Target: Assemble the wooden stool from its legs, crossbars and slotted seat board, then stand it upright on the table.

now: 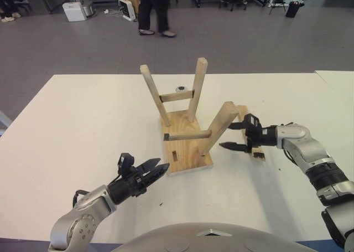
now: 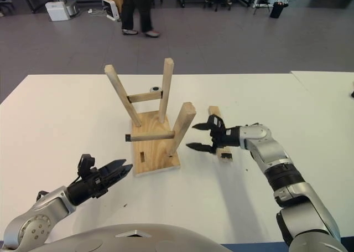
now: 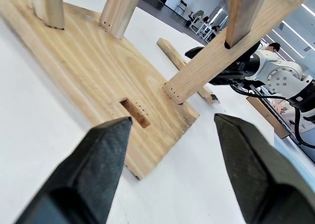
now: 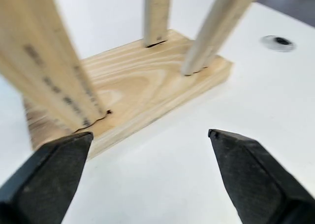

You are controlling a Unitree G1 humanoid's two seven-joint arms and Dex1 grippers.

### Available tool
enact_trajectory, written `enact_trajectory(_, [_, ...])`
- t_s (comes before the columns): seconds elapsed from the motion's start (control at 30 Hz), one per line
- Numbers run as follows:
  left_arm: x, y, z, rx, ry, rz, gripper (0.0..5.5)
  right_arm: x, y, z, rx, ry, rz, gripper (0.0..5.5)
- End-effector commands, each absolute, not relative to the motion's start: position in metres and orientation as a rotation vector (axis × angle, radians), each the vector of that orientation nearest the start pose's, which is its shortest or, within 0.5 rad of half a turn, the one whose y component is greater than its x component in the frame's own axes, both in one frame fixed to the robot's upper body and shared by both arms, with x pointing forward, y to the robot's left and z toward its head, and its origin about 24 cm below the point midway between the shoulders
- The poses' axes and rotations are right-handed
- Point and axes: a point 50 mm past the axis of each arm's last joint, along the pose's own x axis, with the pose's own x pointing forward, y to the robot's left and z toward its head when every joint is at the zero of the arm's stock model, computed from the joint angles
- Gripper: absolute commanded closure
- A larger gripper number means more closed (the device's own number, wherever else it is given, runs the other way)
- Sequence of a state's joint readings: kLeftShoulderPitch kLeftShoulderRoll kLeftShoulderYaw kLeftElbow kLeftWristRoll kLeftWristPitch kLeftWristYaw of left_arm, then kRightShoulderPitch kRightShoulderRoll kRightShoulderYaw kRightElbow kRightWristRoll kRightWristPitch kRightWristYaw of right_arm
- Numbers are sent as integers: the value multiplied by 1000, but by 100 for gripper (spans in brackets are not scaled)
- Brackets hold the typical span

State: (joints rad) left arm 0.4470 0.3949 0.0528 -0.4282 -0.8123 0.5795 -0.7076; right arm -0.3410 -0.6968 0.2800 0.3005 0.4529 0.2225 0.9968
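Wooden loose leg (image 2: 214, 112) lies flat on the tabletop (image 1: 83, 124) just beneath my open right tool (image 1: 225, 135), its length running away from me. The empty slot (image 1: 175, 155) in the seat board (image 1: 191, 159) sits just ahead of my left tool (image 1: 162, 165), also open; I'd pick with the right.

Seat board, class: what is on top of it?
Three legs stand in the seat board; a crossbar joins the far two, another juts from the near leg. One slot lies empty. The board's underside, against the table, is hidden.
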Motion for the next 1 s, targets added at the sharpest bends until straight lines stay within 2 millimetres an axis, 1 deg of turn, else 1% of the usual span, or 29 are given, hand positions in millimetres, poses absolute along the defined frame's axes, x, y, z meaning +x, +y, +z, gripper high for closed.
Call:
enact_trajectory(0.03, [140,173,39,-571,417,-755,242,299,-219,72,-118,336,670,118])
enact_trajectory(0.1, [140,174,40,-570,407,-742,242,303,-229,72,-187,309,410,118])
enact_trajectory(0.13, [141,174,40,-567,405,-734,242,299,-230,69,-195,318,320,118])
enact_trajectory(0.17, [140,175,40,-566,403,-727,242,295,-230,67,-205,328,265,118])
enact_trajectory(0.23, [139,174,39,-564,400,-715,242,283,-222,60,-187,374,197,118])
enact_trajectory(0.33, [136,172,39,-564,399,-703,242,255,-210,45,-138,494,120,118])
enact_trajectory(0.43, [135,170,39,-566,395,-697,242,232,-214,32,-108,575,28,118])
enact_trajectory(0.53, [132,169,39,-569,395,-691,242,222,-220,27,-76,599,-74,118])
enact_trajectory(0.63, [132,168,38,-568,395,-687,242,215,-223,19,-73,653,-82,118])
enact_trajectory(0.7, [133,169,38,-545,392,-675,242,213,-226,18,-91,652,-65,154])
enact_trajectory(0.8, [135,171,36,-520,394,-650,242,218,-233,21,-116,612,-89,206])
enact_trajectory(0.87, [137,174,35,-485,398,-626,242,219,-233,20,-107,610,-100,240])
enact_trajectory(0.9, [140,177,34,-456,400,-594,242,220,-233,20,-106,607,-102,268])
enact_trajectory(0.93, [143,179,34,-440,400,-579,242,221,-232,17,-102,607,-101,273])
enact_trajectory(1.0, [146,183,34,-415,401,-559,242,223,-231,13,-98,610,-99,310])
